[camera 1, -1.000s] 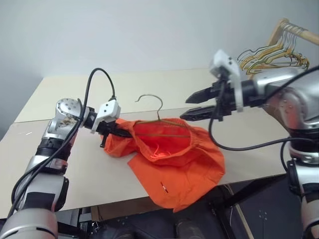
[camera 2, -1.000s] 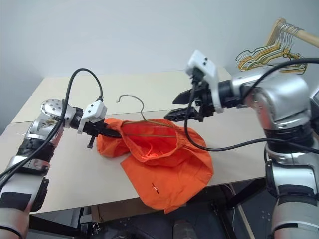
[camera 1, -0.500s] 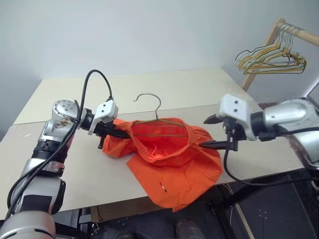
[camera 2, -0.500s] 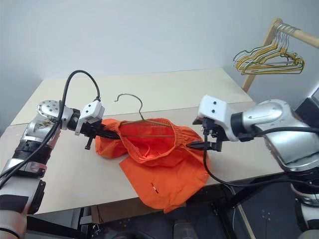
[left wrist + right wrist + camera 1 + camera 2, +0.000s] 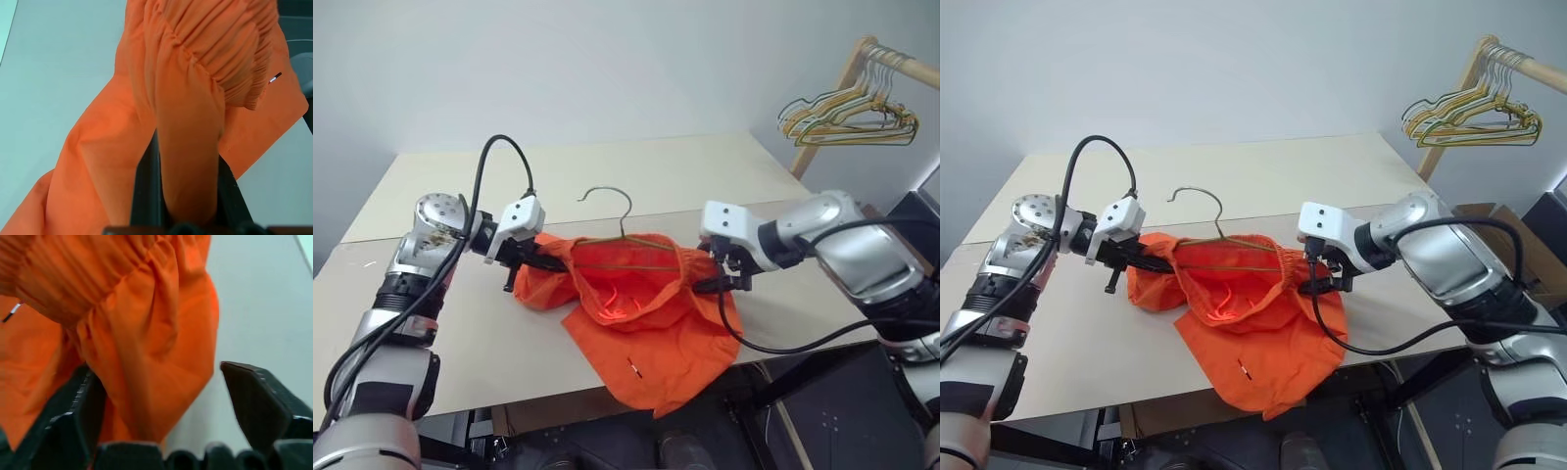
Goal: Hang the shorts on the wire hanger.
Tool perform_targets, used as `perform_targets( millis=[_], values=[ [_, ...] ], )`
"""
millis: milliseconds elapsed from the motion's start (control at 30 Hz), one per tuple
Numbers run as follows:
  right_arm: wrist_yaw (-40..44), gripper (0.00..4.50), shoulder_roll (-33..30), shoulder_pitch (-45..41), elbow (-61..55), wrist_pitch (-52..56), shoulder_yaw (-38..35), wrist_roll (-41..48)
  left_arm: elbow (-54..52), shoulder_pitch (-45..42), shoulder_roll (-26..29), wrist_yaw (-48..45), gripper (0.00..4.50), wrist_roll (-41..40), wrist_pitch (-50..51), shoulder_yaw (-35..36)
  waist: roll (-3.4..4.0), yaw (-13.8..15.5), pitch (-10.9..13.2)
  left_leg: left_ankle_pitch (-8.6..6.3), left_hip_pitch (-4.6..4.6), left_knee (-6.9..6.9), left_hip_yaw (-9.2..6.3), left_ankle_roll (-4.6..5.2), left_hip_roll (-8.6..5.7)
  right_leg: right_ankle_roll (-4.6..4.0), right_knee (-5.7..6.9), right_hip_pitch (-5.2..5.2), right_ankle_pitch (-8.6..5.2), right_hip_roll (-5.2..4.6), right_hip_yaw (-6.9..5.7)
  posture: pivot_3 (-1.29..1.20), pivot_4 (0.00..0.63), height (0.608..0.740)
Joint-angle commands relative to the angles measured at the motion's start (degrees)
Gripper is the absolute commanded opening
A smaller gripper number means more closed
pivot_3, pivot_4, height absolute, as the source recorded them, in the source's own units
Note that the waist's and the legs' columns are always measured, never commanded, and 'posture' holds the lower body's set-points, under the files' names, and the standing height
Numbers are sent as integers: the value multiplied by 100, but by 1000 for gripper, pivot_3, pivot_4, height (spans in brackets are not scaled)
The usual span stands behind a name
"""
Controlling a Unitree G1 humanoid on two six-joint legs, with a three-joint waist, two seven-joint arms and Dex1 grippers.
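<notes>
Left gripper (image 5: 548,260) clamps shorts (image 5: 651,323); wire hanger (image 5: 625,231) hook up.

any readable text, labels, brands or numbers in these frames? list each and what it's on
None readable.
The shorts carry a tiny black, white and red tag, too small to show any lettering.
The wire hanger, left gripper and right gripper show no markings.

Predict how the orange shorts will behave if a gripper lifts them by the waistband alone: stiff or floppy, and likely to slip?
Probably floppy: the shorts sag and drape over the table edge. Likely light, since the thin wire hanger carries the waistband without visibly bending. The gathered fabric bunches where the left gripper pinches it, so it should grip well rather than slip.
</notes>
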Motion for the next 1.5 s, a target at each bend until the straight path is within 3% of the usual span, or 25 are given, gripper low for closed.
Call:
perform_targets(
  millis=[33, 300, 433, 533, 667, 900, 1167, 1367, 1500],
  values=[
    [251, 2880, 44, -268, 160, 35, 46, -118, -289, -36, 173, -17, 0, -252, -51, 54, 0, 2, 0, 0, 0, 0, 0, 0, 1, 0, 1, 0, 0, 0, 0, -152, 0, 740],
    [708, 9, 228, -539, 467, 184, 142, -59, -459, 88, 284, -17, 0, -384, -20, -50, 0, 5, 0, 0, 1, 1, 0, 0, 0, 0, 5, 1, 0, 0, -1, -157, 0, 740],
    [859, 9, 221, -498, 396, 340, 85, 38, -475, 52, 257, -17, 0, -481, 33, -51, 0, 11, 0, 0, -1, 1, -2, 0, 0, 0, 6, 1, 0, 0, -3, -160, 0, 740],
    [835, 0, 187, -388, 308, 754, -128, 270, -426, -43, 200, -17, 700, -672, 197, 113, 0, 10, 0, 0, -1, 2, -2, 0, 0, 0, 6, 1, 0, 0, -3, -159, 0, 740],
    [715, 0, 0, -33, 50, 1346, -514, 664, -409, -76, 209, 51, 1987, -866, 333, 394, 0, 13, 0, 0, -2, 2, -3, 0, 0, 0, 8, 1, 0, 0, -4, -157, 0, 740],
    [-148, 0, -325, 1572, -980, 2831, -2057, 1500, -980, -96, 231, 620, 4383, -1607, 1186, 1365, -1, 66, 0, 0, -6, 4, -9, 0, 0, 0, 4, 4, 0, -2, -10, -178, 0, 740],
    [-1367, 0, -145, 3262, -1619, 4406, -4748, 1951, -2963, 550, -448, 2198, 4490, -3312, 3078, 2366, -1, 150, 0, -1, 7, 3, -12, 1, 0, 1, -4, 19, 0, -1, -1, -226, 10, 740],
    [-2711, 0, 93, 4075, -1376, 4416, -6323, 2613, -3611, 868, -811, 2822, 4490, -3863, 3430, 2510, -2, 123, -1, -3, 68, -16, -14, 2, -2, 1, -48, 89, 0, 0, -5, -253, 6, 740],
    [-3899, 0, 363, 3905, -1051, 4416, -6943, 3127, -3513, 739, -845, 2804, 4490, -3896, 3403, 2372, 4, 11, -5, -2, 73, -23, -14, 1, -5, 1, -48, 91, 0, 1, -2, -266, 0, 740]
  ],
)
